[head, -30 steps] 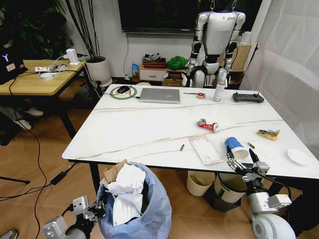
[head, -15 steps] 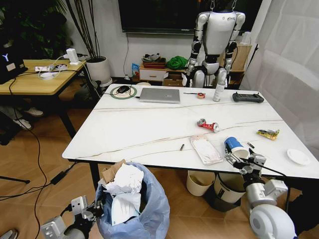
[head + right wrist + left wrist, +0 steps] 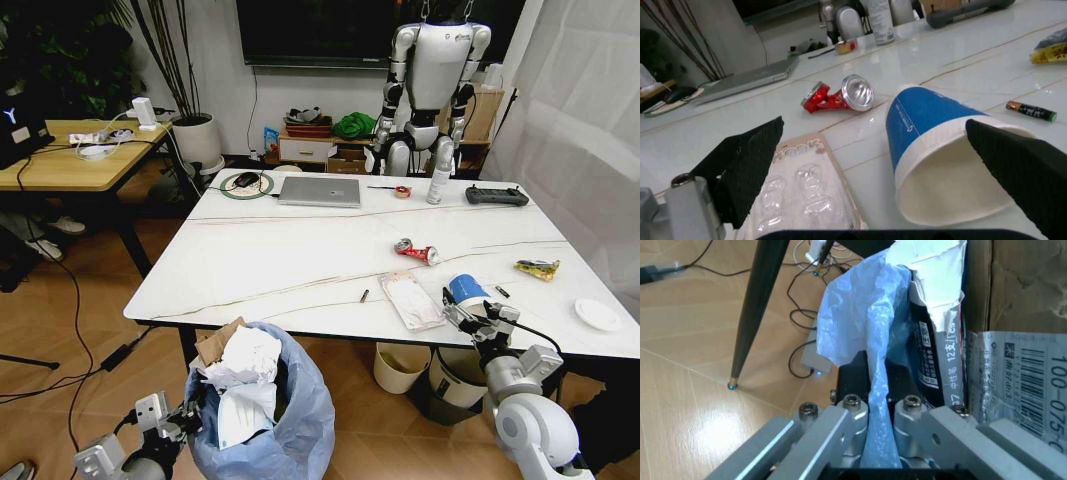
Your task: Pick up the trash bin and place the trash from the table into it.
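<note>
Right hand [image 3: 478, 314] agape around blue, white-rimmed paper cup [image 3: 467, 293] lying sideways.

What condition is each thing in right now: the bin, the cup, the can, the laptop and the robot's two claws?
trash bin: held off the table's near edge, holding cardboard and crumpled paper.
left gripper: shut on the bin's blue bag.
blue paper cup: lying on its side, mouth toward the right gripper.
right gripper: open, fingers either side of the cup.
red can: crushed, lying on the table.
laptop: closed.
</note>
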